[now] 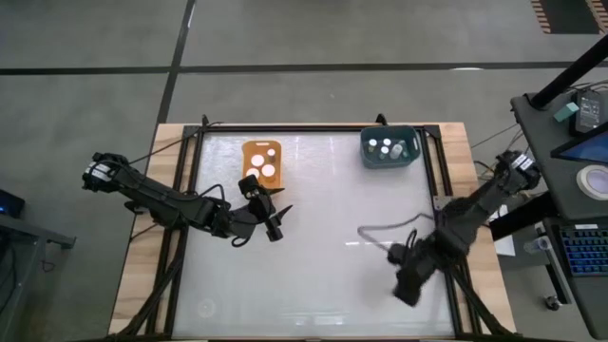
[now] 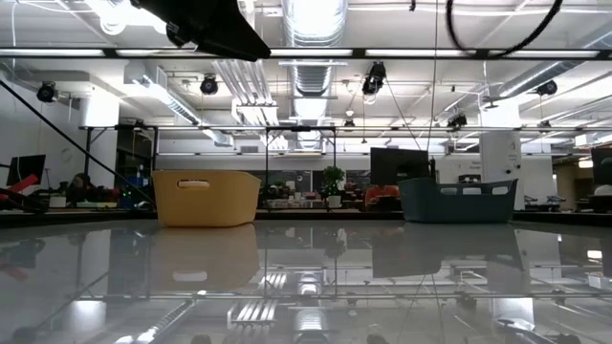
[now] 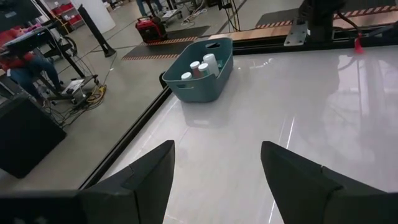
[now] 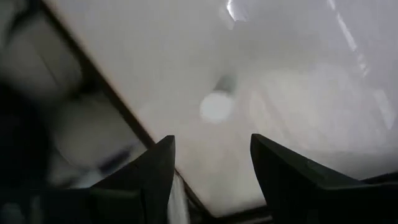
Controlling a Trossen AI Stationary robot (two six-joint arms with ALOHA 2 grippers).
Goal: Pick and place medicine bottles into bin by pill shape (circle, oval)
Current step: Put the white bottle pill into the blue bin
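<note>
Hovering open, the left pincer flanks bare glossy table [image 1: 323,275], the right one a white-capped bottle.

Grey concrete floor [image 1: 313,38], exposed ceiling ducts [image 2: 311,38], bright strip lights, cluttered distant workbenches.

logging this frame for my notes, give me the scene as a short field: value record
orange bin: far side of the table, left of centre, white-capped medicine bottles inside
teal bin: far right part of the table, white-capped bottles inside
table: glossy white top, one loose bottle seen on it
left tool: open, empty, just in front of the orange bin
right tool: open, empty, near the table's right front
low view: both bins standing upright on the table
</note>
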